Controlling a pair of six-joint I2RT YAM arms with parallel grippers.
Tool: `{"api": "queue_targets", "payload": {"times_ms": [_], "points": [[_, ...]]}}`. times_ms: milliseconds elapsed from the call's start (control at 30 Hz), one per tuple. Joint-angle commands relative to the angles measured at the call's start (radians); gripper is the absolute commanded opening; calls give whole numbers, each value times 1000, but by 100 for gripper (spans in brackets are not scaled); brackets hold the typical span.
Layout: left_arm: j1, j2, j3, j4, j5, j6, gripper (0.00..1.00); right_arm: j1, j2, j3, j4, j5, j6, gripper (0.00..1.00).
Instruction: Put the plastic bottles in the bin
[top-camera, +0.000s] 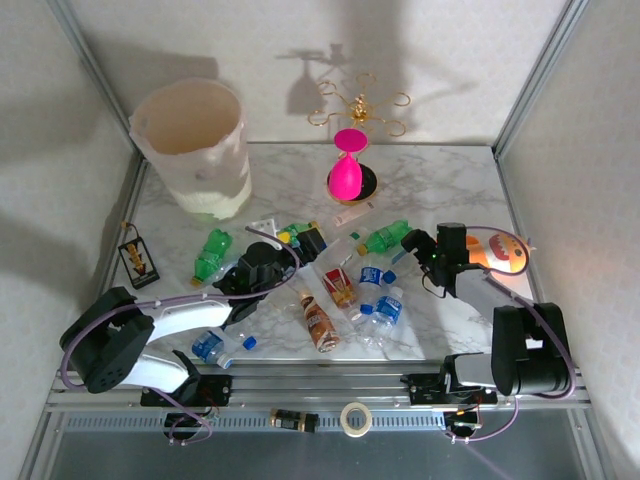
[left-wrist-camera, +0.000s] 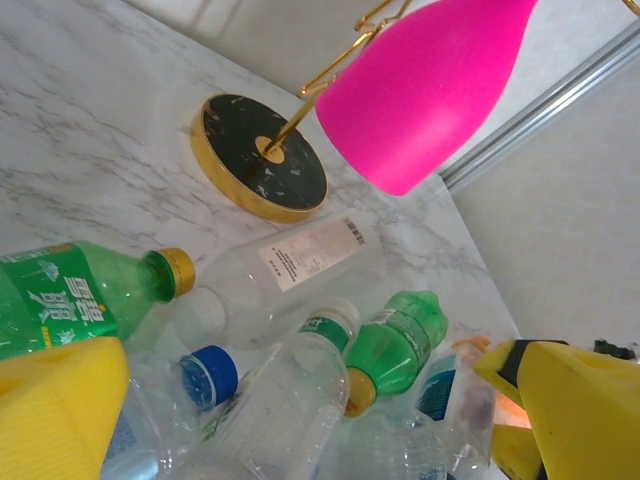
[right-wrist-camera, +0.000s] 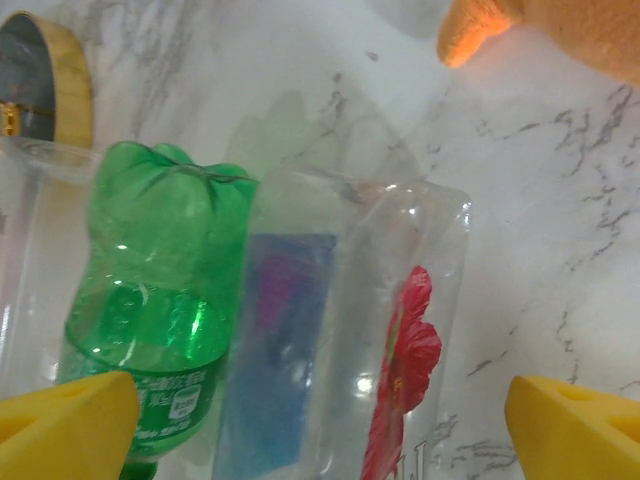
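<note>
Top: plastic bottles (top-camera: 345, 290) heaped on the marble table (top-camera: 450, 190), well right of the bin (top-camera: 190, 150); white walls, metal frame.
Left wrist: left gripper (left-wrist-camera: 300, 420) spread over the crowded pile, could shove neighbours.
Right wrist: right gripper (right-wrist-camera: 320, 420) spread, straddling green bottle (right-wrist-camera: 150, 310) and clear bottle (right-wrist-camera: 400, 320); closing may pinch both and squirt one out.

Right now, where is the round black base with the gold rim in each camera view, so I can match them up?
Top external: the black base sits centre back, under the pink hourglass object.
Left wrist: the base lies upper left of centre, a gold stem rising from it.
Right wrist: the base is cut off at the top-left corner.
Shared landmark: the white marble tabletop under it.
</note>
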Motion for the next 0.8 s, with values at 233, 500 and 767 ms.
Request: {"api": "queue_targets", "payload": {"times_ms": [233,500,767], "points": [[-18,-18,-6,-22,-18,-14,100,5,64,-13,70,57,67,92],[-19,-72,-25,-43,-53,-8,99,6,129,-22,101,67,67,90],[-19,-112,-46,-63,-92,5,100,5,181,-37,144,39,59,72]]}}
